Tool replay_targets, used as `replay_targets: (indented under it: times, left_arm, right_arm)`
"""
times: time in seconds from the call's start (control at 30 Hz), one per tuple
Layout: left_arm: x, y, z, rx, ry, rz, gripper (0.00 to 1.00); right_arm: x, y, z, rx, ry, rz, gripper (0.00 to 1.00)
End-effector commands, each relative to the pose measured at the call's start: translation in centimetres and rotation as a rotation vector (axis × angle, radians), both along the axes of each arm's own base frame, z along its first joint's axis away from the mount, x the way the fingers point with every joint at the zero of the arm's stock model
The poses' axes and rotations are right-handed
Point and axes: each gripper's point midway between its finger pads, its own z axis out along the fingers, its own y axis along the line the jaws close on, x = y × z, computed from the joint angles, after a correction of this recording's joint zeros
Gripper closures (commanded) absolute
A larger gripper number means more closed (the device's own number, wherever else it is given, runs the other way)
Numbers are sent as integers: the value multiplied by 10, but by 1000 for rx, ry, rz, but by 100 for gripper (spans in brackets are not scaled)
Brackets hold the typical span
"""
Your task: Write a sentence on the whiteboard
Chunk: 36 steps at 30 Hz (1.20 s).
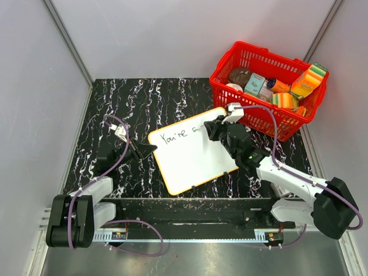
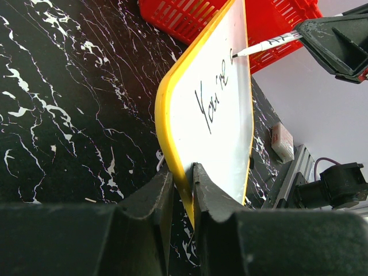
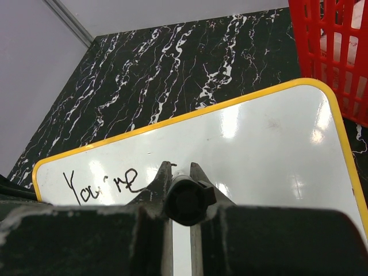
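Left end effector (image 2: 183,175) pinching rounded yellow rim of glossy whiteboard (image 2: 221,115); right end effector (image 3: 180,169) clamped on slim marker (image 2: 267,45); red lattice basket (image 1: 267,86) at 1 o'clock.

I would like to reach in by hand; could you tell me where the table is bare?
Bare: the marble tabletop between the whiteboard and the back wall, left of the red basket. Crowded: right, where basket, right gripper and marker meet.

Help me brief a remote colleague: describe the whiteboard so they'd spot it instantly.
On the black marbled table, just left of the red basket, lies the whiteboard. It is the only flat white panel there, yellow-rimmed, with "You're" handwritten across it.
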Motion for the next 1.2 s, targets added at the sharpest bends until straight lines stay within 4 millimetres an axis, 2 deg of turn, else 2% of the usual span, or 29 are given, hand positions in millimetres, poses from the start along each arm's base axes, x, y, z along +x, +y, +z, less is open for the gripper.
replay_targets:
  times: [0.0, 0.2, 0.7, 1.17]
  left_arm:
    - [-2, -1, 2, 42, -81, -23, 100]
    - [-2, -1, 1, 41, -80, -23, 100]
    - [-2, -1, 1, 43, -81, -23, 100]
    - [-2, -1, 2, 43, -84, -23, 100]
  right_arm:
    - [12, -2, 21, 25, -44, -52, 100]
    - [13, -1, 22, 23, -43, -47, 100]
    - [2, -7, 7, 3, -11, -31, 100]
    - [-2, -10, 1, -3, 4, -33, 100]
